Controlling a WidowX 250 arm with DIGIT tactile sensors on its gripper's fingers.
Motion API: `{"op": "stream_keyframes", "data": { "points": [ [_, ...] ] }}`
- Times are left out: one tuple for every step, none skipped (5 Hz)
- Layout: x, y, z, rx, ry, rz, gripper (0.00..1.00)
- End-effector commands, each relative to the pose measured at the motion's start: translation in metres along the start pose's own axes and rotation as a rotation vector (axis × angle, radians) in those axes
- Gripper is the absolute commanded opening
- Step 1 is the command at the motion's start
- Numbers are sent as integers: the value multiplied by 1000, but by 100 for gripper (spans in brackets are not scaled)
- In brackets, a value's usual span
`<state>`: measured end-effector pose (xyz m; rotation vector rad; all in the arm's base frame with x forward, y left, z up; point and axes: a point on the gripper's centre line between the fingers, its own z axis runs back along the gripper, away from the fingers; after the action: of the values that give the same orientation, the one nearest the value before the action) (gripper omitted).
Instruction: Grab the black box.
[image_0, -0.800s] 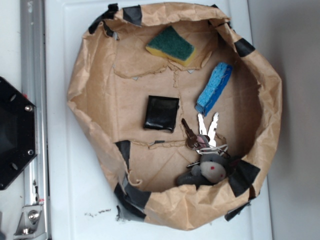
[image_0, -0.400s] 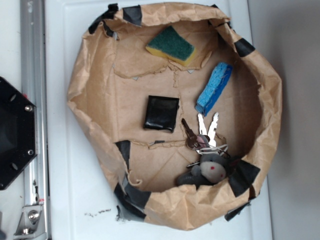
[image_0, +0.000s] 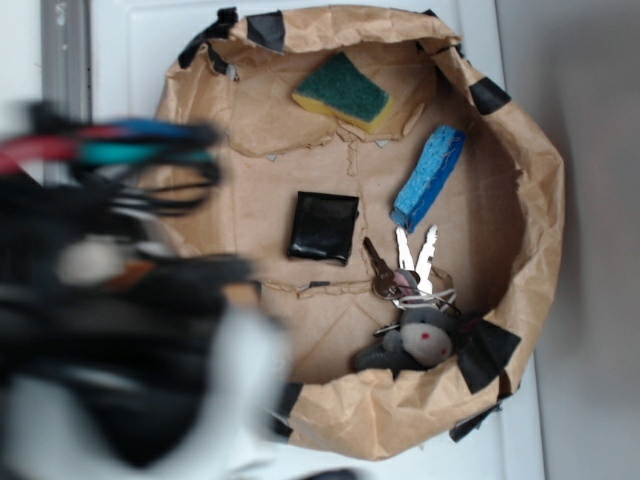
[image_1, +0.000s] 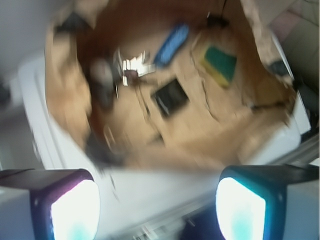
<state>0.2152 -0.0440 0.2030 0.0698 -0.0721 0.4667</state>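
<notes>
arm blurring in at the left, pincer spread wide and empty

the gripper is hanging above the crumpled brown paper basin, well apart from the glossy, flat black box lying on its floor between a green-and-yellow sponge and metal keys.

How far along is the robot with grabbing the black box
Barely started. The glossy black square box lies untouched on the brown paper basket's floor, left of the keys. The gripper is open and empty, outside the basket. Reaching in, descending and closing remain.
</notes>
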Motion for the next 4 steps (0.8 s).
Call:
{"op": "stream_keyframes", "data": {
  "points": [
    [105, -2, -52, -182, -13, 366, 100],
    [105, 19, -79, -214, -10, 413, 100],
    [80, 42, -82, -192, -29, 329, 100],
    [58, 55, -81, -161, -42, 260, 100]
  ]
}}
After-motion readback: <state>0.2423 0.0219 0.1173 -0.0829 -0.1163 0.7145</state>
